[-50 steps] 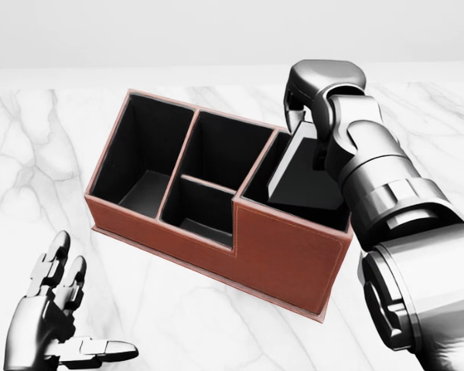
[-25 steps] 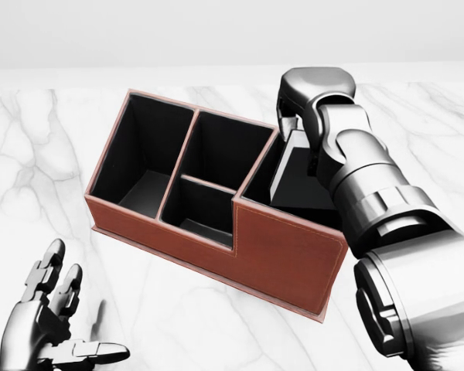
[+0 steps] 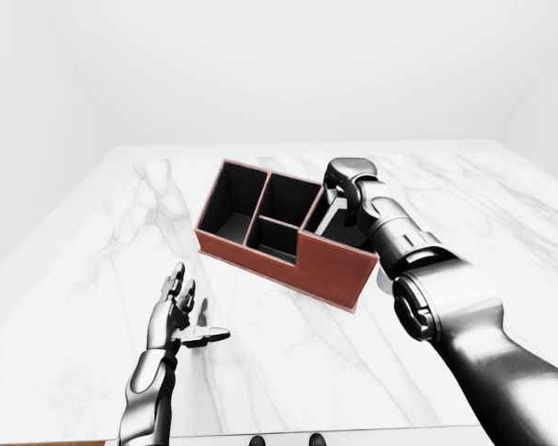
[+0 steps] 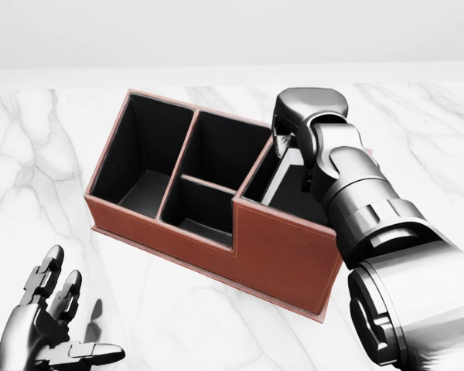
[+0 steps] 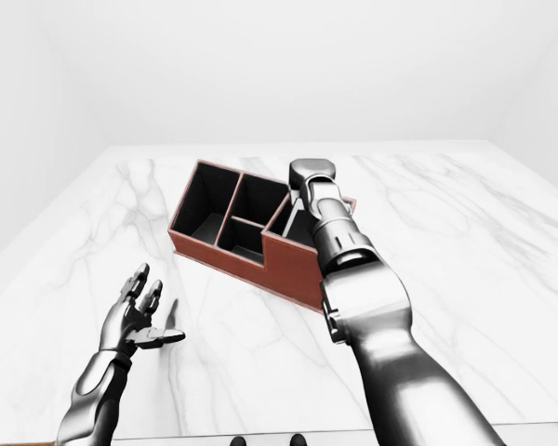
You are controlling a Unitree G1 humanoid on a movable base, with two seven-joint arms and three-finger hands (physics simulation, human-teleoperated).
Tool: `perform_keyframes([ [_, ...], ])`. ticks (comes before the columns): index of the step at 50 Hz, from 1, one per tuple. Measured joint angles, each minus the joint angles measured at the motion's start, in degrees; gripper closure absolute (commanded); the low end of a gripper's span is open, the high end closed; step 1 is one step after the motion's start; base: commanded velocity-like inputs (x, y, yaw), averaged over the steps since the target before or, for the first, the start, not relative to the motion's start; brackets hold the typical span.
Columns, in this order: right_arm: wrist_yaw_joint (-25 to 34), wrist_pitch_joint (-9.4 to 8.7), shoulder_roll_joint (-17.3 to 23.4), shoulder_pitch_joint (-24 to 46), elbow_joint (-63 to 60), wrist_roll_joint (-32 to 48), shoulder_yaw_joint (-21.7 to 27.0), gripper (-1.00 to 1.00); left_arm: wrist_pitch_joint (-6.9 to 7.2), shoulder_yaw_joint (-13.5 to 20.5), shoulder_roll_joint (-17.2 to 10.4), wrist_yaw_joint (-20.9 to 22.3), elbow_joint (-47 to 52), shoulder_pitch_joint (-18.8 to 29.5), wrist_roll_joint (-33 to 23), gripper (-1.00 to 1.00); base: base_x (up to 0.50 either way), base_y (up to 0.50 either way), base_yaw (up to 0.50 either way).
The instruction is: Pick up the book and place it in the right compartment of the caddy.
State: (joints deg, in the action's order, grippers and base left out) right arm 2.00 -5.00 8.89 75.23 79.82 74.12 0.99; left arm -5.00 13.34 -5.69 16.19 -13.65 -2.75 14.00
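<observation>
In the caddy's (image 4: 278,247) right compartment the dark book (image 4: 288,184) stands tilted, long axis leaning up-right, right hand (image 4: 294,135) over it with grip hidden, other compartments empty, left hand (image 4: 50,328) spread open, holding nothing.

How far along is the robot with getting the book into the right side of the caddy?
Nearly done. The book is already off the table and stands tilted inside the right compartment of the caddy. The right hand is at the book's top edge over that compartment; whether its fingers grip the book cannot be told. The left hand hovers open, away from the caddy. Left: release the book and pull the hand out.
</observation>
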Motion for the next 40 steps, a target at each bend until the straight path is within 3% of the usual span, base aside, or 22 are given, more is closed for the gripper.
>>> perform_keyframes([
  [6, -0.41, 0.00, -0.43, -0.44, 0.11, 0.12, 0.04, 1.00, 0.00, 0.21, -0.30, 0.27, -1.50, 0.47, 0.56, -1.00, 0.00, 0.00, 0.00],
  [8, -0.68, 0.00, -0.54, -0.53, 0.19, 0.38, 0.16, 0.61, 0.00, 0.25, -0.38, 0.33, -1.88, 0.58, 0.73, -1.00, 0.00, 0.00, 0.00],
  [10, -0.90, 0.00, -0.60, -0.54, 0.14, 0.77, 0.12, 0.55, 0.00, 0.29, -0.46, 0.38, -2.22, 0.67, 0.89, -1.00, 0.00, 0.00, 0.00],
  [11, -1.02, 0.00, -0.62, -0.54, 0.12, 0.96, 0.10, 0.22, 0.00, 0.31, -0.50, 0.41, -2.37, 0.72, 0.97, -1.00, 0.00, 0.00, 0.00],
  [13, -1.24, 0.00, -0.67, -0.57, 0.08, 1.32, 0.06, -1.00, 0.00, 0.33, -0.56, 0.46, -2.69, 0.79, 1.11, -1.00, 0.00, 0.00, 0.00],
  [40, -2.79, 0.00, -0.67, 0.37, -0.23, 3.67, -0.10, -1.00, 0.00, 0.45, -0.92, 0.70, -4.35, 0.99, 1.95, -1.00, 0.00, 0.00, 0.00],
])
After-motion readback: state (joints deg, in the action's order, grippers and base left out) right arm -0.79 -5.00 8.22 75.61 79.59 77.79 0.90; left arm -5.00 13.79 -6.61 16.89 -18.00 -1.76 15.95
